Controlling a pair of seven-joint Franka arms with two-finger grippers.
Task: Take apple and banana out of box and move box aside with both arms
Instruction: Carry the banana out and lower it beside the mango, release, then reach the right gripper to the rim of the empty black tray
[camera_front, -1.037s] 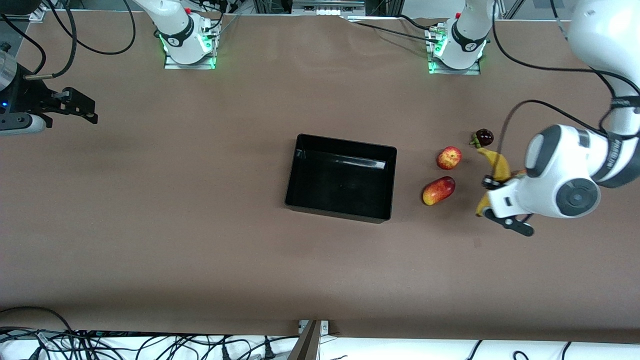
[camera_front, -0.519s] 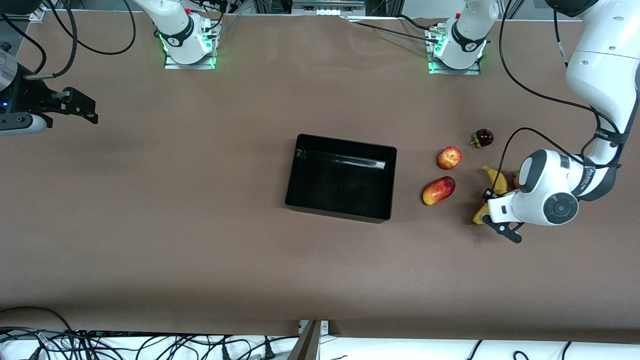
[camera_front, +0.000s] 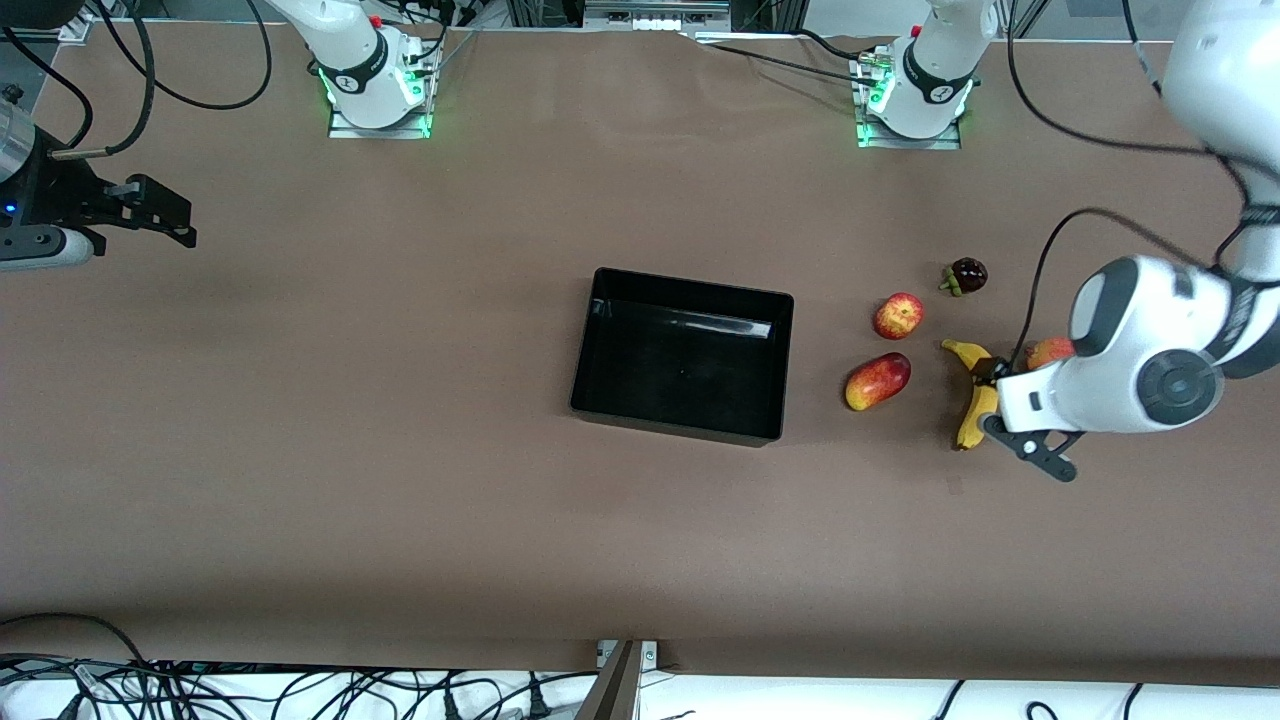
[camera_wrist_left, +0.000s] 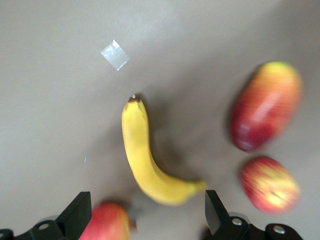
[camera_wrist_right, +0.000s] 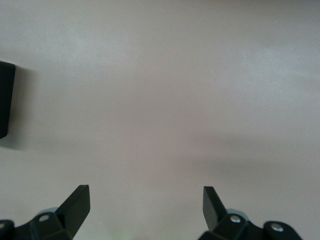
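Banana (camera_front: 972, 400) lies on the table toward the left arm's end, beside the apple (camera_front: 898, 316), both outside the empty box (camera_front: 683, 354). Left gripper (camera_wrist_left: 145, 212) hovers over the banana, fingers spread, released. Right gripper (camera_wrist_right: 146, 207) waits, spread wide over bare table

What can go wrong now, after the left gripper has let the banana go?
1. The open left gripper hangs well above the banana; coming down carelessly may nudge it into the apple beside it.
2. The box is empty, but the right gripper, open, waits near the table's end, so a two-arm push needs a long reach.
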